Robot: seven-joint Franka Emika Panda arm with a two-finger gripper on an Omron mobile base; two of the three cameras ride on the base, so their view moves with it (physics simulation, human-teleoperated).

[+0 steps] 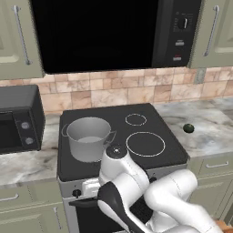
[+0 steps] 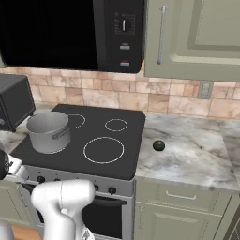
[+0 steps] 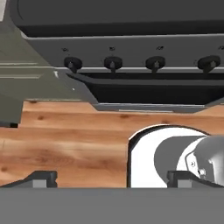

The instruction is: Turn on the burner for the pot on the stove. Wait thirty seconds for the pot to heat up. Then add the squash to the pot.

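The grey steel pot (image 1: 88, 136) (image 2: 48, 131) stands on the front left of the black glass stove (image 1: 113, 113) (image 2: 133, 124) and hides the burner beneath it. The small dark green squash (image 1: 188, 128) (image 2: 159, 145) lies on the marble counter just right of the stove. In the hand view my gripper (image 3: 111, 179) is open, nothing between its fingertips (image 3: 41, 178), held low in front of the stove. It faces the silver front panel (image 3: 131, 48) and its row of black knobs (image 3: 113, 62), a good way off.
A black toaster oven (image 1: 18, 120) sits on the counter left of the stove, and a dark microwave (image 1: 95, 32) hangs above. Two thin white rings (image 1: 145, 144) (image 1: 135, 119) mark the stove's right side. The oven door handle (image 3: 148, 107) juts out below the knobs, over the wooden floor (image 3: 65, 140).
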